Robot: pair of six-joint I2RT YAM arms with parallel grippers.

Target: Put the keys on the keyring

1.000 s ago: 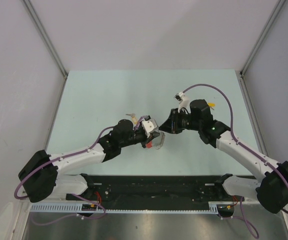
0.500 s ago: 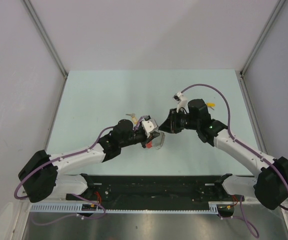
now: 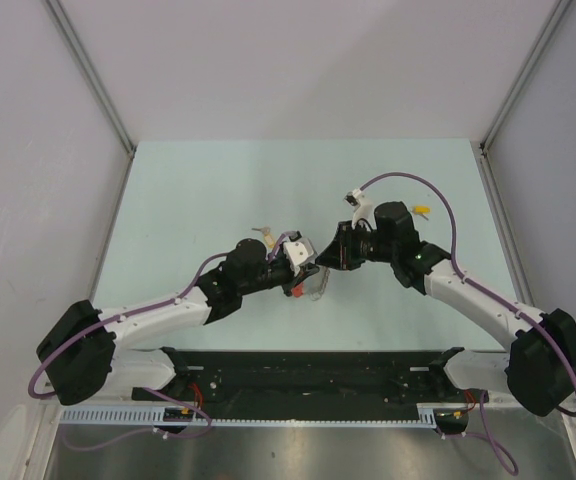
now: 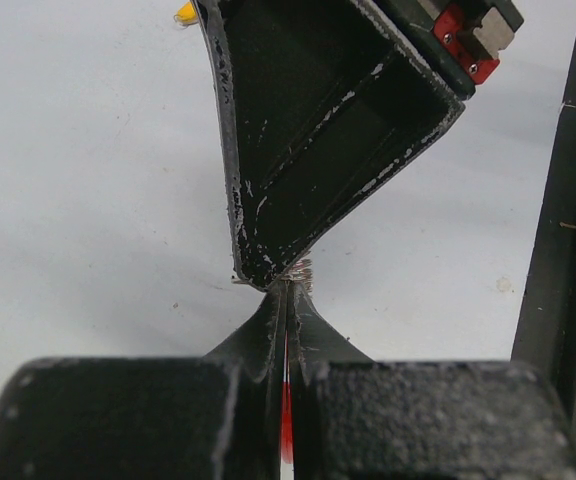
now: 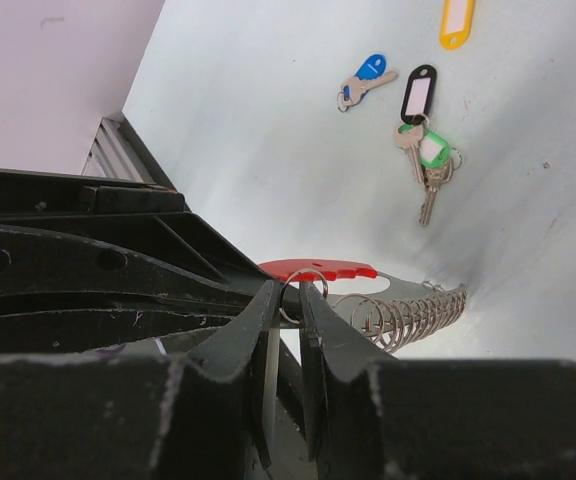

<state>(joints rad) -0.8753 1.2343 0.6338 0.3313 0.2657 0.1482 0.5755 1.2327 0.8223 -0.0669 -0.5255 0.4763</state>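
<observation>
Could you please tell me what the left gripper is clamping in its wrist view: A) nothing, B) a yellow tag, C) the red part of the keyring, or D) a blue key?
C: the left gripper is shut, and a red strip of the keyring shows between its fingers.

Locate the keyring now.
Mid-table, the keyring is pinched in the left claw, a thin metal ring of it at the right claw's tips; right wrist view shows loose keys beyond it.

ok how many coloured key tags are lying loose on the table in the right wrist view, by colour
yellow tag: 1
blue tag: 1
black tag: 1
green tag: 1
total: 4
</observation>
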